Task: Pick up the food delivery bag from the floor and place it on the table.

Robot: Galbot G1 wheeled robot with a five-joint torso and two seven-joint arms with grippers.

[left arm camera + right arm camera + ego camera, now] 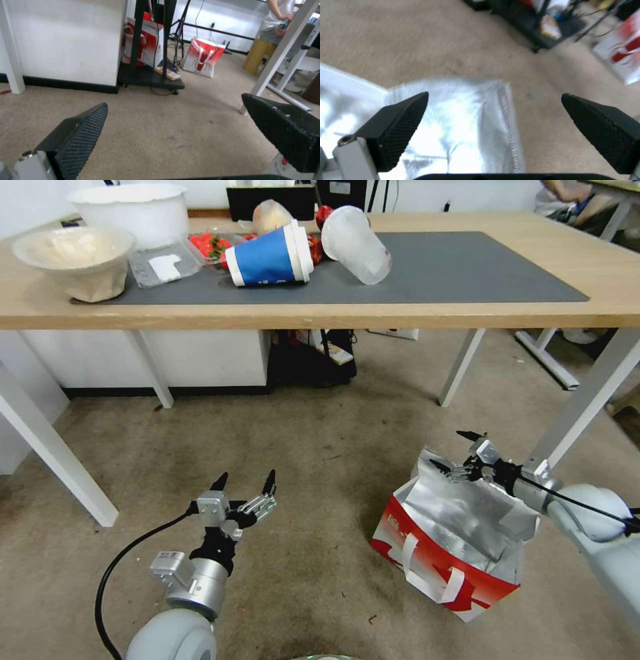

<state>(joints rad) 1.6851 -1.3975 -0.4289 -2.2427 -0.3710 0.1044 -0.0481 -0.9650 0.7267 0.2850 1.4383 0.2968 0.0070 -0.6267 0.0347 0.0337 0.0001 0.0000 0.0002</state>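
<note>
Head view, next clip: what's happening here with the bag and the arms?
The food delivery bag stands on the floor beside a leg of the table. The right gripper hovers open over the bag's foil-lined top edge, holding nothing. The left gripper waits open above bare carpet, apart from the bag. Nothing is lifted yet.

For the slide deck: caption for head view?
Right gripper open over the food delivery bag on the floor.

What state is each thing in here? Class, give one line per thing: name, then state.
food delivery bag: on the floor, tilted, mouth open
right gripper: open, over the bag's foil rim
left gripper: open, above bare floor
blue cup: lying on its side on the table
clear cup: tipped over
</note>
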